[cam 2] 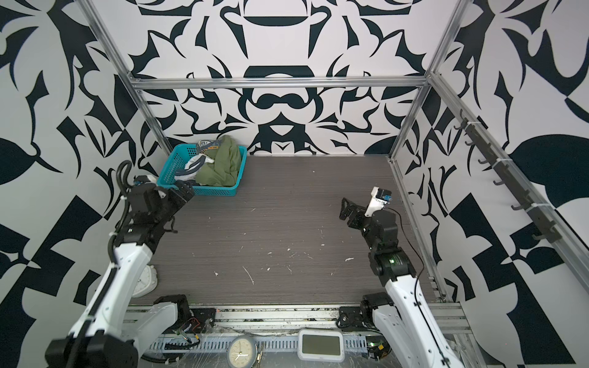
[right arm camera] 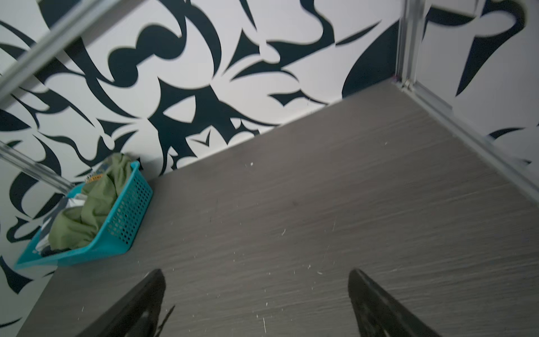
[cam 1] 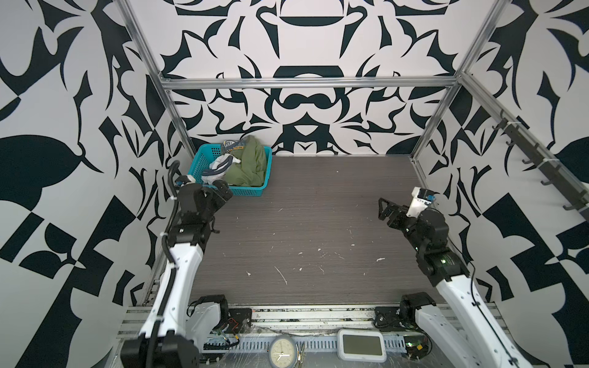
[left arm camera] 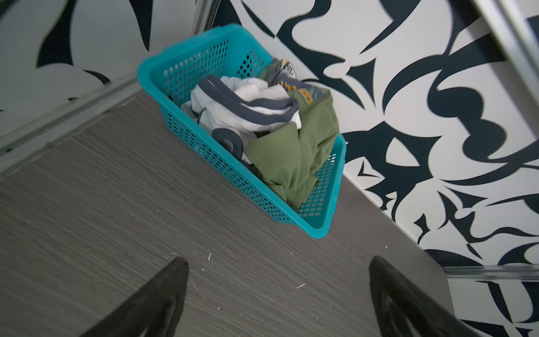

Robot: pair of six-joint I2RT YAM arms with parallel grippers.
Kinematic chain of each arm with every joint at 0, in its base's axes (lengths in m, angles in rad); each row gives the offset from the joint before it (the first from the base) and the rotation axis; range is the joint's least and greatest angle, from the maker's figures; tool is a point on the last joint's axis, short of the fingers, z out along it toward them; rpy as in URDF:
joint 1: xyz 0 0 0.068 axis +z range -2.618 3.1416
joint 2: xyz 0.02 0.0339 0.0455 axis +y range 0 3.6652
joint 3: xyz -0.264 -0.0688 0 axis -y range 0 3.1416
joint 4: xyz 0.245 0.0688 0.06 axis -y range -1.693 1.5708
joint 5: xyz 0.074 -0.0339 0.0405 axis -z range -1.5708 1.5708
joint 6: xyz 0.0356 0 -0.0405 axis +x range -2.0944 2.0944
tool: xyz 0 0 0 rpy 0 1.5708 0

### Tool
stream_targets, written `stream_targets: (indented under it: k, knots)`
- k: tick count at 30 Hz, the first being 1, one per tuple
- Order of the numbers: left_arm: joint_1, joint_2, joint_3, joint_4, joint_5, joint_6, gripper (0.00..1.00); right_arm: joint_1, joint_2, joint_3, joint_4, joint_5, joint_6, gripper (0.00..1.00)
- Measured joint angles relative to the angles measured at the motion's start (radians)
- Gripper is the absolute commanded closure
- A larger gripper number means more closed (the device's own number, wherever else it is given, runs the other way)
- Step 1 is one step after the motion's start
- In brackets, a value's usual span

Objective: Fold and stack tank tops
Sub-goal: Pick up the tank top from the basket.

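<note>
Both tank tops lie crumpled in a teal mesh basket [cam 1: 204, 156] [cam 2: 173, 162] [left arm camera: 189, 58] at the table's far left corner. The olive green one [cam 1: 251, 165] [cam 2: 223, 165] [left arm camera: 294, 157] [right arm camera: 87, 216] fills the basket's right half and heaps above the rim. The white one with navy trim [cam 1: 220, 169] [cam 2: 191, 167] [left arm camera: 250, 111] is bunched on the left. My left gripper [cam 1: 223, 189] [cam 2: 185, 188] [left arm camera: 278, 262] hovers open just short of the basket's near wall, holding nothing. My right gripper [cam 1: 381, 208] [cam 2: 343, 208] [right arm camera: 256, 272] hangs open and empty above the table's right side.
The dark wood-grain table [cam 1: 318, 223] is speckled with white flecks. A round clock [cam 1: 280, 350] and a white screen device [cam 1: 361, 345] sit on the front rail. A white clock [cam 2: 145, 282] lies at the left edge. A rail of hooks [cam 1: 541, 165] runs along the right wall.
</note>
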Motion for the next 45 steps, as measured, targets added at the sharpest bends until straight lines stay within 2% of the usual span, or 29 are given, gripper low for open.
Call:
stream_targets:
  k: [7,10,17,18,22,27,31,34,36,40,45]
  knots:
    - [-0.04,0.405,0.323,-0.163,0.0,0.039,0.0,0.0,0.134,0.042,-0.066,-0.081,0.01,0.0]
    - [-0.064,0.537,0.451,-0.238,-0.023,0.061,0.04,0.001,0.152,0.046,-0.087,-0.1,0.009,0.0]
    - [-0.091,0.747,0.692,-0.377,-0.083,0.102,0.14,0.002,0.158,0.046,-0.095,-0.127,0.009,0.0]
    - [-0.091,0.776,0.728,-0.394,-0.089,0.108,0.19,0.003,0.158,0.046,-0.095,-0.129,0.009,0.0]
    - [-0.091,0.869,0.832,-0.433,-0.105,0.123,0.28,0.005,0.158,0.046,-0.095,-0.129,0.008,0.0]
    - [-0.092,0.962,0.912,-0.467,-0.116,0.129,0.45,0.005,0.158,0.046,-0.095,-0.13,0.008,0.0]
    - [-0.093,1.015,0.958,-0.481,-0.117,0.133,0.64,0.005,0.158,0.045,-0.094,-0.131,0.008,0.0]
    - [-0.094,1.02,0.963,-0.491,-0.121,0.129,0.84,0.006,0.158,0.045,-0.095,-0.133,0.009,0.01]
    - [-0.095,1.02,0.976,-0.497,-0.122,0.13,0.92,0.006,0.163,0.045,-0.094,-0.134,0.01,0.02]
    - [-0.095,1.02,1.002,-0.501,-0.118,0.132,0.99,0.006,0.175,0.044,-0.095,-0.137,0.013,0.02]
    - [-0.098,1.004,1.012,-0.512,-0.106,0.129,1.0,0.006,0.176,0.044,-0.098,-0.135,0.015,0.03]
